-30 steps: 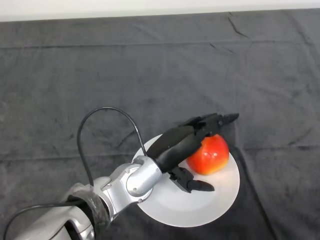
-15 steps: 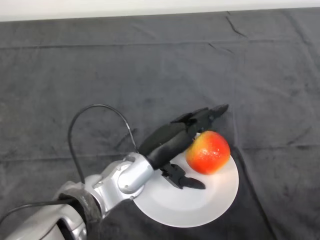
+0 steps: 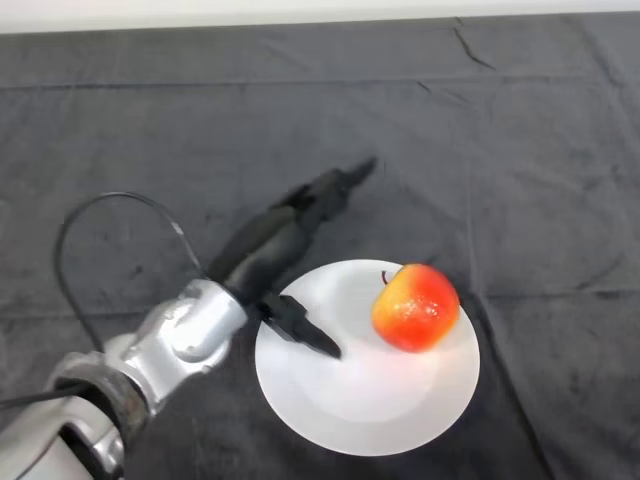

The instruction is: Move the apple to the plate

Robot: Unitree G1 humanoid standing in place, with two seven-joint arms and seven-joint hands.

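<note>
A red and yellow apple [image 3: 416, 307] rests on the right part of a white round plate [image 3: 350, 390] in the lower middle of the head view. My left hand [image 3: 278, 243] is open, with straight fingers pointing up and to the right over the cloth. Its thumb [image 3: 305, 328] reaches over the plate's left rim. The hand is to the left of the apple and does not touch it.
A dark grey cloth [image 3: 200, 130] covers the whole table, with a few creases. A pale strip of wall or floor [image 3: 300, 10] runs along the top edge.
My hand has let go of the apple and drawn back to the left and away from it. The apple stays on the plate.
</note>
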